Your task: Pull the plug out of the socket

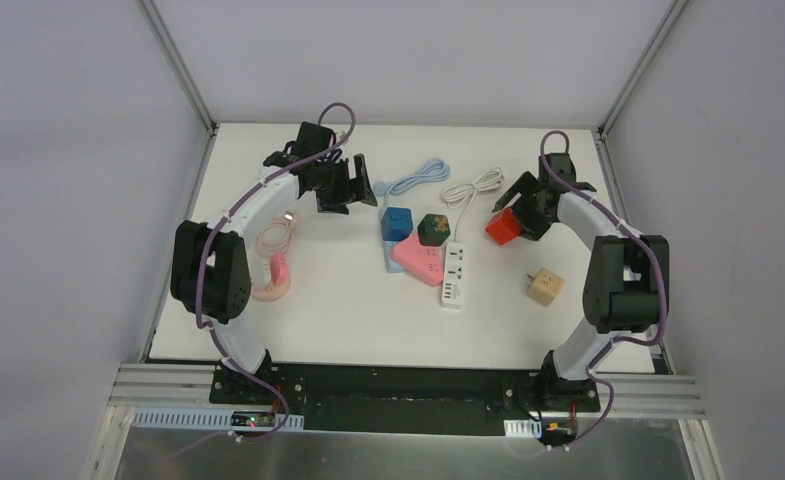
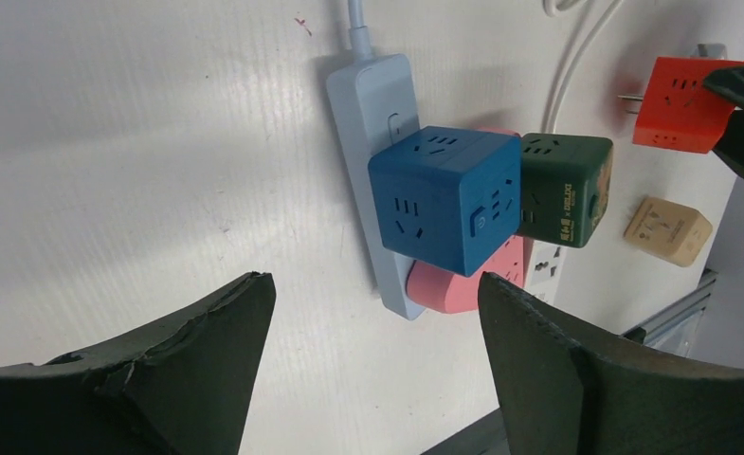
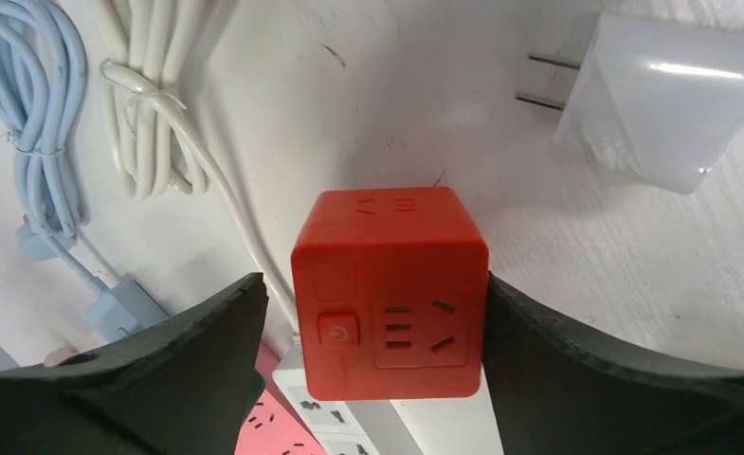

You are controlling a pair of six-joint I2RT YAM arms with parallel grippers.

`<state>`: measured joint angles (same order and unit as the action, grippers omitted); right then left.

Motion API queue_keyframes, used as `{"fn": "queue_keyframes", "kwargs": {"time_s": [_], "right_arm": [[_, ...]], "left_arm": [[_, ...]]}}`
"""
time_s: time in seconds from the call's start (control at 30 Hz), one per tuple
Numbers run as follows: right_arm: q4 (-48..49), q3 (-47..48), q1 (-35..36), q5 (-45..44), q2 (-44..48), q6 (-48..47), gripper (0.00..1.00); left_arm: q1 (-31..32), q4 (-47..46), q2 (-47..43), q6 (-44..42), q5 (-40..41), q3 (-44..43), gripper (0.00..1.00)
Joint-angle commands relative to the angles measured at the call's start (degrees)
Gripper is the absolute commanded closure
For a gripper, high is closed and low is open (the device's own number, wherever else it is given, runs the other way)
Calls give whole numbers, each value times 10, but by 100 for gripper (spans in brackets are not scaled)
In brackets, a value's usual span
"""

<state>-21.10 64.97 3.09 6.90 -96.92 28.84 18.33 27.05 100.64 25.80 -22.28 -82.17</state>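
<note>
L gripper [image 2: 372,294]: fingers apart, nothing btwn them; blue cube plug [image 2: 444,194] beyond, mid-frame, on light-blue strip [image 2: 372,104].
R gripper [image 3: 375,284]: fingers apart, straddling red cube plug [image 1: 503,228], gap at left-frame finger. Plug sits right of centre in top view, prongs bare, apart from white strip [image 1: 454,273].

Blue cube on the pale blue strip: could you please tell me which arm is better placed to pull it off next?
Left, probably. The left fingers stand open, aimed at the blue cube; the right fingers bracket the red cube, farther from the pale blue strip.
</note>
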Motion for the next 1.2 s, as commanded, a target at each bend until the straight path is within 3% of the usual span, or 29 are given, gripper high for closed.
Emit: {"fn": "queue_keyframes", "kwargs": {"time_s": [0.0,0.17,0.43,0.6,0.73,0.87,1.17], "right_arm": [[-44,58,-4,-21,-10,-10,15],[-51,54,-3,-44,20,-7,5],[-20,50,16,-53,99,-33,3],[27,29,58,18,117,-75,3],[39,35,113,72,97,-114,3],[31,55,174,64,68,-144,3],[20,70,227,68,0,-185,6]], "left_arm": [[0,-8,-31,-19,36,21,18],[0,-15,-34,-12,27,31,19],[0,-30,-23,8,-2,36,21],[0,-36,-19,12,-10,34,21],[1,-41,-17,15,-23,40,21],[3,-49,-17,20,-30,49,21],[4,-53,-19,21,-35,60,21]]}}
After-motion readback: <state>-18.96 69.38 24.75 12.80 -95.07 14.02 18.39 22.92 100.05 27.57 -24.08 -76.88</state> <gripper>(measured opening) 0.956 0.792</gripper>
